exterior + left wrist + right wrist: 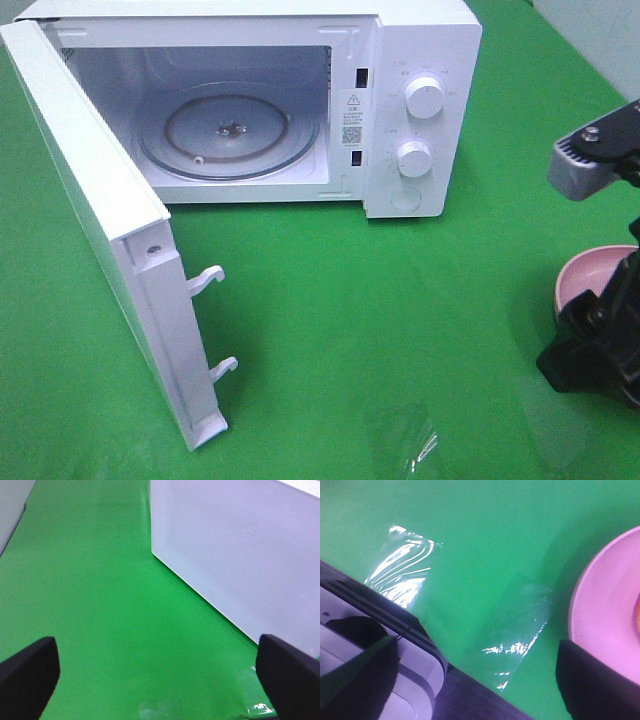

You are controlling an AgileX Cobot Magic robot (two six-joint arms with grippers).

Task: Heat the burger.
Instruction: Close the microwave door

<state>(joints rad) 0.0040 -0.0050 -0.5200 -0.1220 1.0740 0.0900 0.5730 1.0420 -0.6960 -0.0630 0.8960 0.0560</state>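
While only an orange sliver shows in the right wrist view:
Burger (637,615): on the pink plate (610,610), mostly out of frame.
Plate: near the tabletop's (400,330) right edge, partly behind the right arm.
Right tool (475,680): fingers spread apart, empty, beside the plate.
Left tool (160,675): fingers wide apart, empty, beside the microwave door (235,550).
Microwave (420,60): at the far edge, door swung open, glass turntable (228,132) bare.

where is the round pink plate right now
The round pink plate sits at the right edge of the exterior high view, on the green cloth, partly behind the right arm.
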